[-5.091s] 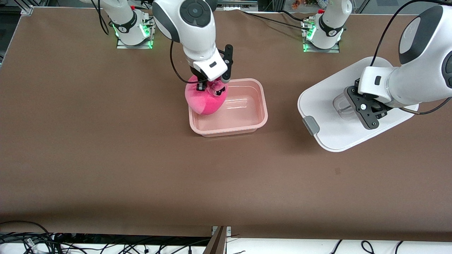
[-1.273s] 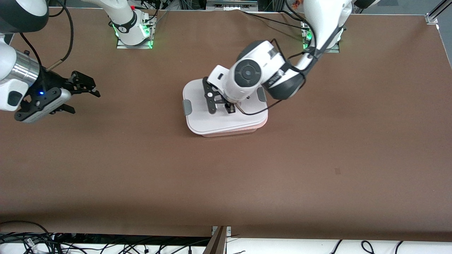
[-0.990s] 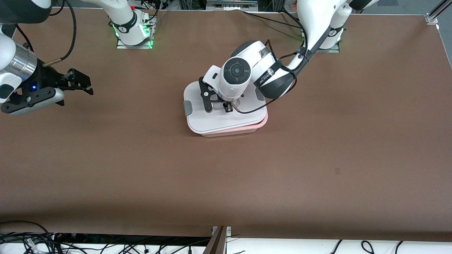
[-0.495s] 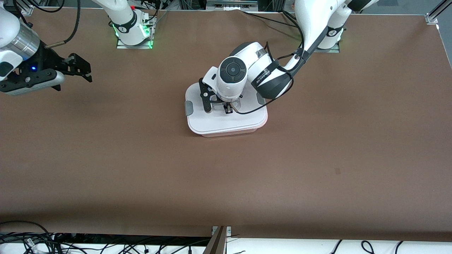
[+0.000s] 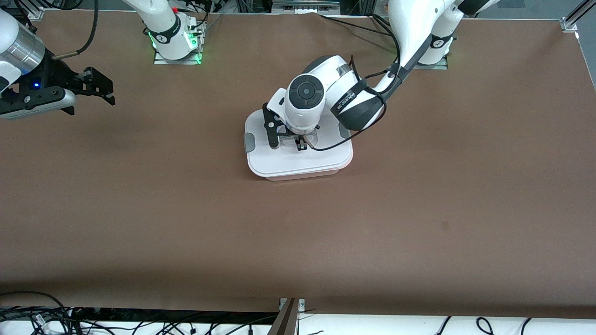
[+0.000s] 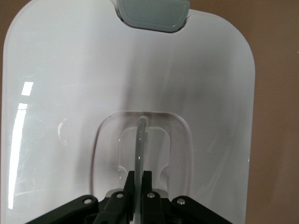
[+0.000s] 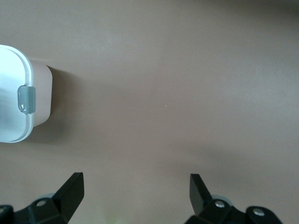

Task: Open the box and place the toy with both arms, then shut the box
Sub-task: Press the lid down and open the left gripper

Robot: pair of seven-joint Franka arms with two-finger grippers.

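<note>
The box (image 5: pixel 302 176) stands mid-table, its white lid (image 5: pixel 298 163) lying flat on the pale pink tub, with a grey clip (image 5: pixel 249 142) at the right arm's end. My left gripper (image 5: pixel 300 144) is down on the lid and shut on its recessed centre handle. In the left wrist view the fingers (image 6: pixel 147 179) pinch the thin clear handle (image 6: pixel 140 140) and the gripper (image 6: pixel 140 176) sits in the recess. My right gripper (image 5: pixel 111 93) is open and empty, up over bare table near the right arm's end; in its wrist view it (image 7: pixel 135 184) is spread wide. The toy is hidden.
The right wrist view shows the box's end (image 7: pixel 39 100) with its grey clip (image 7: pixel 26 99) and bare brown table around it. The arm bases (image 5: pixel 174 39) stand along the table's farthest edge. Cables lie past the nearest edge.
The lid, slightly askew a second ago, now lies square on the tub with the left gripper still on its handle. The right gripper has drawn away toward its own end of the table.
</note>
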